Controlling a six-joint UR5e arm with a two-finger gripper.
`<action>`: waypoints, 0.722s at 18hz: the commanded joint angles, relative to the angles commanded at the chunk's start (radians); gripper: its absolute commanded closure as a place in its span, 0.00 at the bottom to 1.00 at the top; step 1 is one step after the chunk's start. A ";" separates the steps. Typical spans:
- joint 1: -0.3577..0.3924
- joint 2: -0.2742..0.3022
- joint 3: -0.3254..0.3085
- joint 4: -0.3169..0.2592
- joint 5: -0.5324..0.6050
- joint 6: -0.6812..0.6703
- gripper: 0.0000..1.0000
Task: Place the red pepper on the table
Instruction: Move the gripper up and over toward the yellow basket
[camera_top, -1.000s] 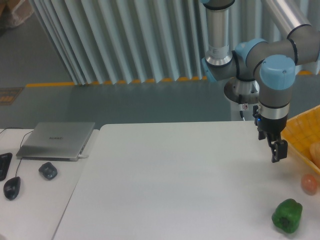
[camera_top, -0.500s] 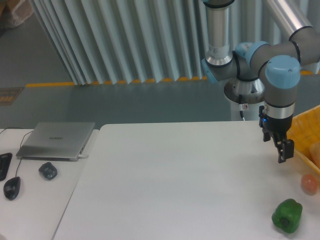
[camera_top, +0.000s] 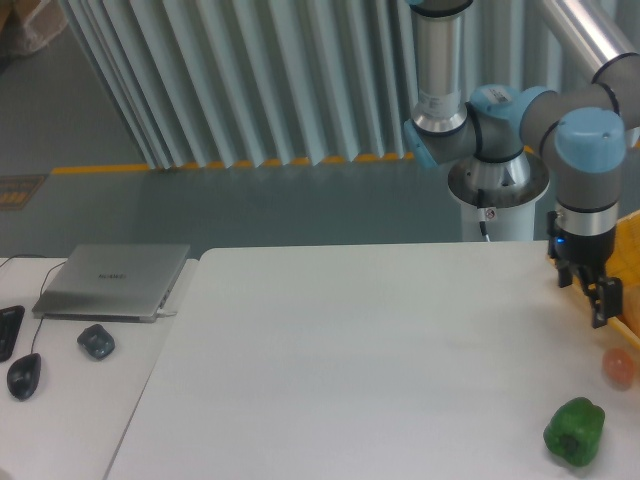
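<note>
Black end effector (camera_top: 600, 304) hangs above the white desk (camera_top: 350, 360) at three o'clock, touching nothing; finger spacing unclear. Yellow basket (camera_top: 628, 300) cut off; red pepper unseen.

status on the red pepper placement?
Nothing looks done: no red pepper shows on the table, only the green pepper and a small orange-pink fruit. In hand: the gripper carries nothing visible and hangs at the yellow basket edge. Left: grasping the pepper and placing it.
</note>
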 joint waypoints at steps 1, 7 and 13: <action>0.015 0.003 -0.005 -0.008 0.002 0.029 0.00; 0.100 0.038 -0.017 -0.136 0.014 0.169 0.00; 0.157 0.052 -0.026 -0.183 0.096 0.319 0.00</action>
